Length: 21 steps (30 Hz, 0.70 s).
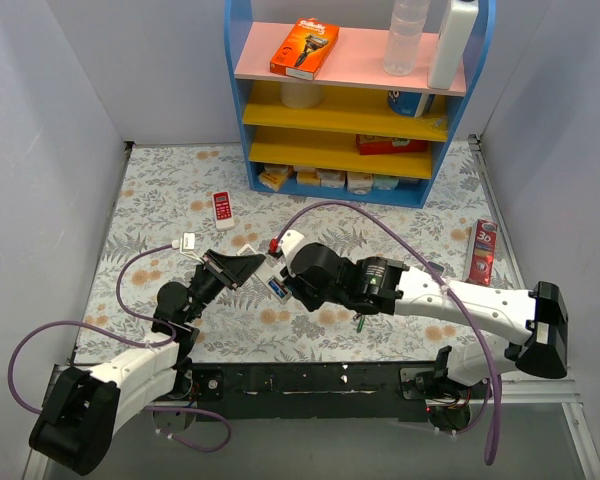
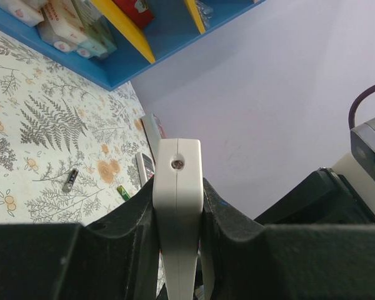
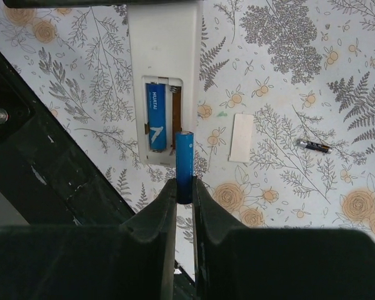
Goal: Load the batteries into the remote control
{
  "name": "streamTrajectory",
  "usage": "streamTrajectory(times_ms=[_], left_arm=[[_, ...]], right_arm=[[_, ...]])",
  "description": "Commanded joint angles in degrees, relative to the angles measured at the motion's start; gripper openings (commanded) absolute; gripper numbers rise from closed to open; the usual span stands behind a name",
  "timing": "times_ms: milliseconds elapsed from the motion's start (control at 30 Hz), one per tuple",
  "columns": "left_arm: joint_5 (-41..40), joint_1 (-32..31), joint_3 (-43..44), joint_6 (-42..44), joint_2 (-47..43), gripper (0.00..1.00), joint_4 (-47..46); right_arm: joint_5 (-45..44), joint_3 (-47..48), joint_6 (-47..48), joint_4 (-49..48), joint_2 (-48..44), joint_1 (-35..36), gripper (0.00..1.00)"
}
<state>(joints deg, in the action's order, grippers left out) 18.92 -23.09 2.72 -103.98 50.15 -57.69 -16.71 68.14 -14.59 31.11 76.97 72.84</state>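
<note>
The left gripper (image 2: 178, 219) had its jaws clamped on the remote (image 3: 165, 50); the right gripper (image 3: 184, 194) had its jaws pinched on a blue battery (image 3: 185, 156) just beside it.

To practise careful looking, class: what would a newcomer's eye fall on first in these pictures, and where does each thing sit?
The right gripper pinches a blue battery right at the remote control's open compartment, where another blue battery lies in one slot. The left gripper clamps that remote control by its edges over the flowered table. Behind stands a blue-and-yellow shelf.
</note>
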Motion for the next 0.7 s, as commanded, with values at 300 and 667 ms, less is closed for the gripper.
streamTrajectory(times_ms=[300,667], left_arm=[[1.4,-0.2,-8.2,0.4,0.2,0.00,-3.8],[1.4,-0.2,-8.8,-0.8,0.7,0.00,-5.3]], right_arm=[[0.8,9.5,-0.4,4.0,7.2,0.4,0.13],[-0.5,13.6,-1.1,8.9,11.9,0.3,0.18]])
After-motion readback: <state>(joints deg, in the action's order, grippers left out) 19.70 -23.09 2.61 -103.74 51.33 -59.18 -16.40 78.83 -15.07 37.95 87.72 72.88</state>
